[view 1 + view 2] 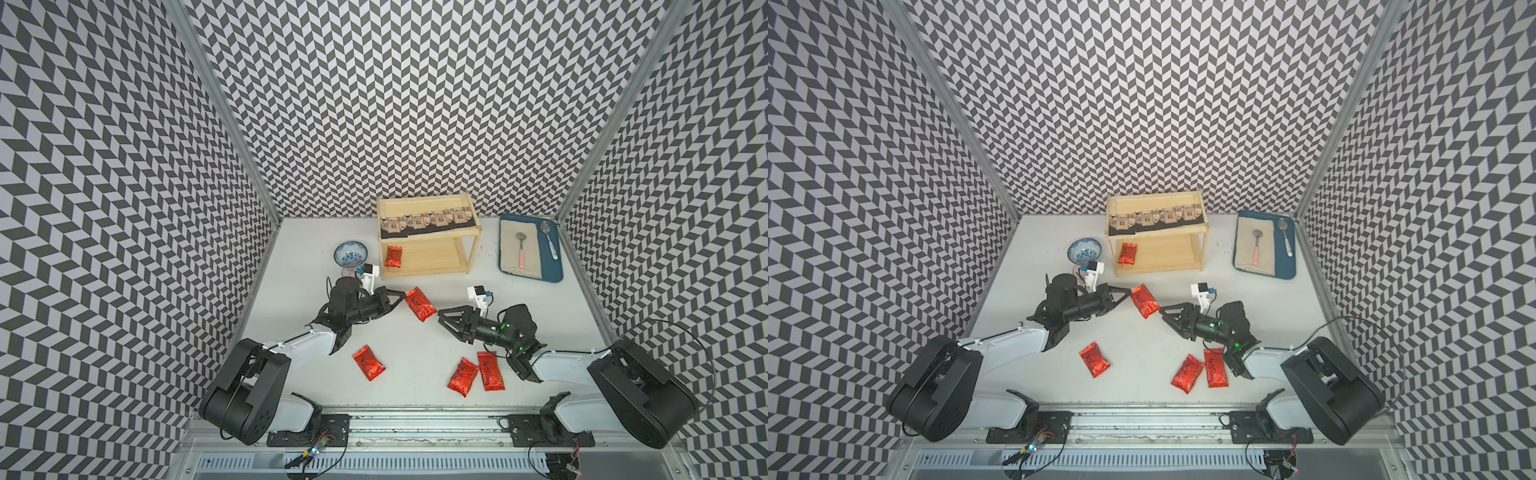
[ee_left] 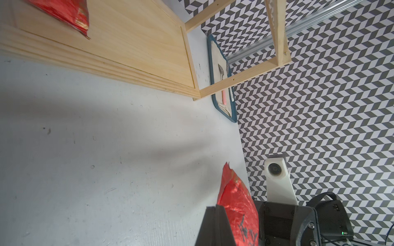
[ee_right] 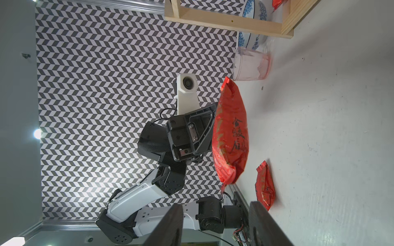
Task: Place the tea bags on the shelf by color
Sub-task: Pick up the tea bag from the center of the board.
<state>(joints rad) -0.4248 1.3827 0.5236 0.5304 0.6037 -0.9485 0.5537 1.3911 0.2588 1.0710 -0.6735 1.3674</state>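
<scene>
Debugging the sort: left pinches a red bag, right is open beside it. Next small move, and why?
Likely move the right gripper in to take the bag from the left. The left gripper is shut on the held bag, the right gripper stands open, not gripping it, another red bag lies on the shelf's lower tier, and tan-and-black bags line the top.

This looks like a robot test cell in a laboratory. Chevron-patterned panels (image 1: 415, 104) on aluminium posts (image 1: 232, 124) close three sides. Two robot arms (image 1: 307, 345) stand on a metal rail (image 1: 415, 426) at the edge of a white surface (image 1: 415, 357).
</scene>
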